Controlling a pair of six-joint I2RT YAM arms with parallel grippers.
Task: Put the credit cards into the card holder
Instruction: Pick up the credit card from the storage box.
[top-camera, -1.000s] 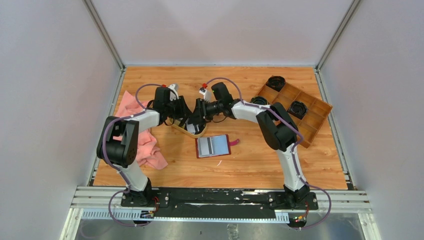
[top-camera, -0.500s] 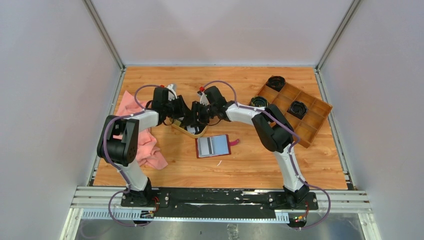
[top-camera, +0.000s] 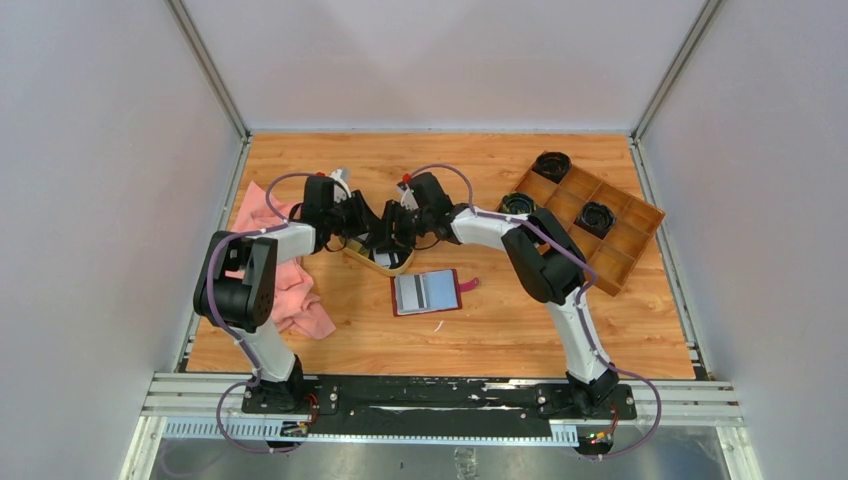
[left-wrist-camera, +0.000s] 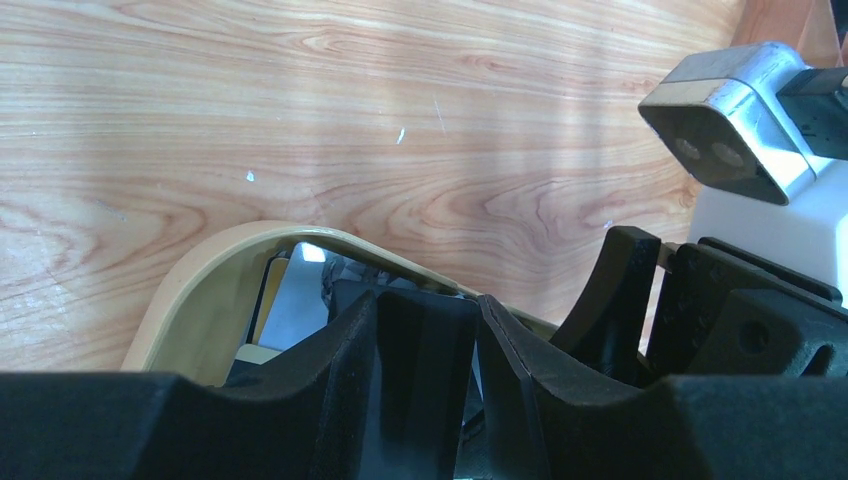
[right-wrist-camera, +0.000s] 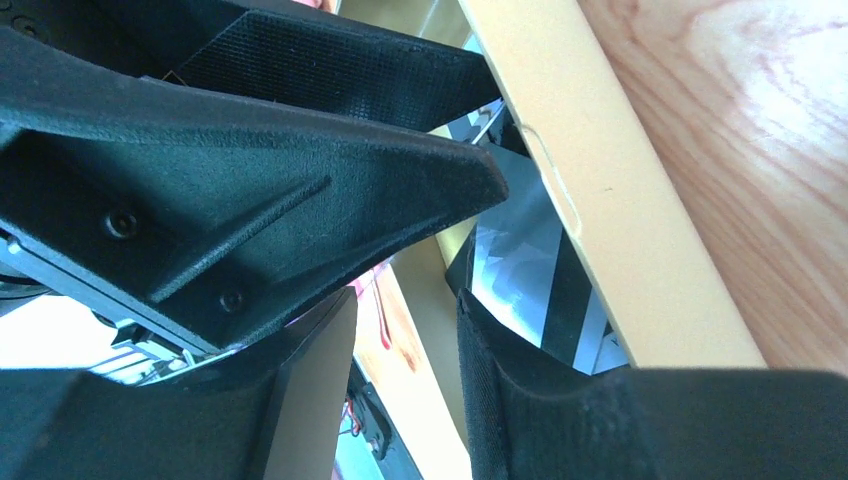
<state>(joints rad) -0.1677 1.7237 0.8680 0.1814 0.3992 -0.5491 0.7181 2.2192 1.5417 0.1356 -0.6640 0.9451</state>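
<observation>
Inside, tan dish (left-wrist-camera: 190, 300) holds cards (left-wrist-camera: 300, 305); card holder (top-camera: 428, 291) lies open

Looks down on a wood-grain bench (left-wrist-camera: 300, 120) and the curved rim of an oval tan dish (left-wrist-camera: 215, 290), with pale, glossy credit cards (left-wrist-camera: 300, 302) glimpsed inside. Fills the bottom edge with the black left claw (left-wrist-camera: 478, 345), reaching over the dish, a black card between its parted fingers. Catches the right claw (left-wrist-camera: 655, 290) at the right, beneath a silver camera housing (left-wrist-camera: 725, 125) and white casing (left-wrist-camera: 775, 225).
</observation>
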